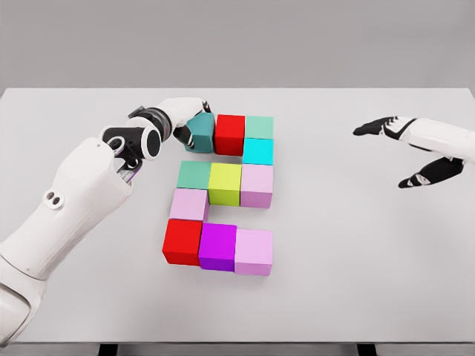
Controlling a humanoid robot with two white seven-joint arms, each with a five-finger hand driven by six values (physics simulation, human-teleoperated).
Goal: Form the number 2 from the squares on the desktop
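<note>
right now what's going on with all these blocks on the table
The left robot hand is gripping a dark teal cube and holding it against the red cube at the top-left of the figure. The other coloured cubes already form most of a 2 on the white table: a top row, a middle row, and a bottom row ending in a pink cube. The right robot hand hovers open off to the right, holding nothing.
</note>
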